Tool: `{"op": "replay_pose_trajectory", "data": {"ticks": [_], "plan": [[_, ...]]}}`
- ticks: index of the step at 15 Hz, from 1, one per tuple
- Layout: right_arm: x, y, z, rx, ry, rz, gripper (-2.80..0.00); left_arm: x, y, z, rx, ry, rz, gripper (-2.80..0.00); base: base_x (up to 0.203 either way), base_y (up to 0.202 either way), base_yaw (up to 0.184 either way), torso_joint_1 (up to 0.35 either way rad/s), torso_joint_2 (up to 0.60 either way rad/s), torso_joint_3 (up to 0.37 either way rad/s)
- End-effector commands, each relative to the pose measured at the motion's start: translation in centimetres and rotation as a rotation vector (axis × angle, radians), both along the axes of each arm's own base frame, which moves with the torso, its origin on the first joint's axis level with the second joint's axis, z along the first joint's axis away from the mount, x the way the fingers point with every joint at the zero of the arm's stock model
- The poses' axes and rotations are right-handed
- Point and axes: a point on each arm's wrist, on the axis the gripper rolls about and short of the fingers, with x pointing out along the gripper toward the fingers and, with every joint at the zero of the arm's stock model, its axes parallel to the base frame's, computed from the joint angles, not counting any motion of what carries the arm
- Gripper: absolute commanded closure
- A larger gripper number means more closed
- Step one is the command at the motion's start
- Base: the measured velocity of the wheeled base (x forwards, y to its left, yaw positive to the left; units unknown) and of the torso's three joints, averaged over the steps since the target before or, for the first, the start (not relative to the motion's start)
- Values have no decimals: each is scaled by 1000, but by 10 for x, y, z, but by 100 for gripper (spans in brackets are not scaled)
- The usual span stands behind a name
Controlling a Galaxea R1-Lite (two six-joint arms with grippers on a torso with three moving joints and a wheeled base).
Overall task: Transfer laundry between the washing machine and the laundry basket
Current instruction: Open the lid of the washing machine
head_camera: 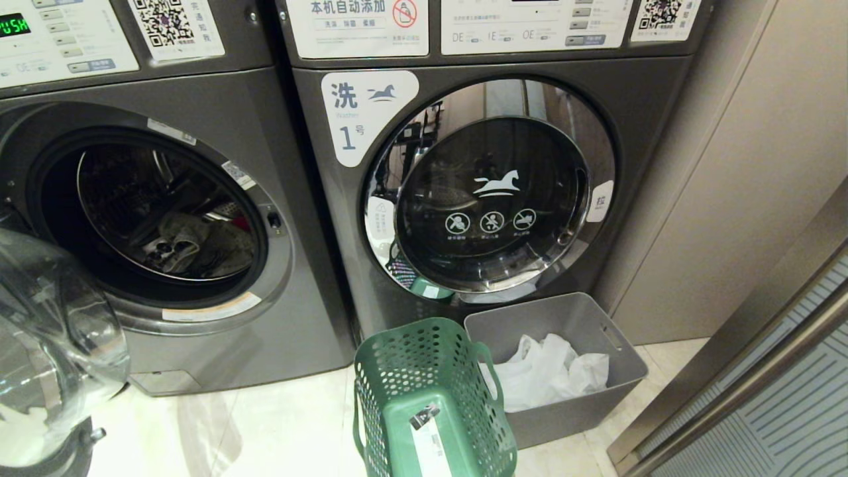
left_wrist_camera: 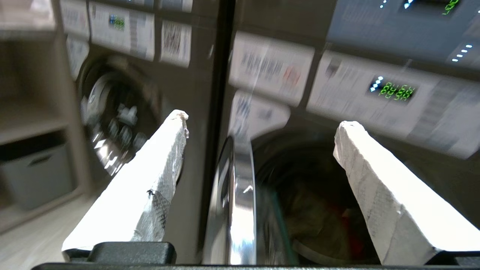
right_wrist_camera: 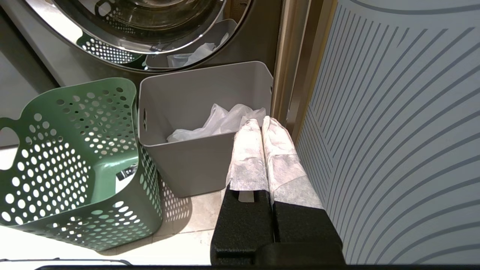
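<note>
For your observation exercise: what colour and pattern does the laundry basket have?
The laundry basket is green, pierced with round holes; clearest in the right wrist view.

Pale tiled floor (head_camera: 278,424), carrying two dark grey washing machines (head_camera: 218,318) side by side, a green laundry basket (head_camera: 430,391) and, touching it, a grey bin (head_camera: 583,331).
</note>
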Motion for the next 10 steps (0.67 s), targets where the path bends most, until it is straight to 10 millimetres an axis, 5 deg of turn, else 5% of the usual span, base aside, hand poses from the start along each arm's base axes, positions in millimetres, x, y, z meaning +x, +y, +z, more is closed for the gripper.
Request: {"op": "replay_pose_trajectory", "data": {"ticks": [1, 2, 3, 10], "plan": [[0, 0, 0, 0, 0, 0, 0, 34, -2, -23, -1, 231, -13, -280, 0, 0, 0, 0, 0, 0], [0, 0, 0, 0, 0, 0, 0, 49, -4, -27, -3, 258, -37, -280, 0, 0, 0, 0, 0, 0], [0, 0, 0, 0, 0, 0, 0, 63, -4, -31, -12, 281, -39, 0, 0, 0, 0, 0, 0, 0], [0, 0, 0, 0, 0, 0, 0, 134, 64, -85, -89, 477, 261, 0, 0, 0, 0, 0, 0, 0]]}}
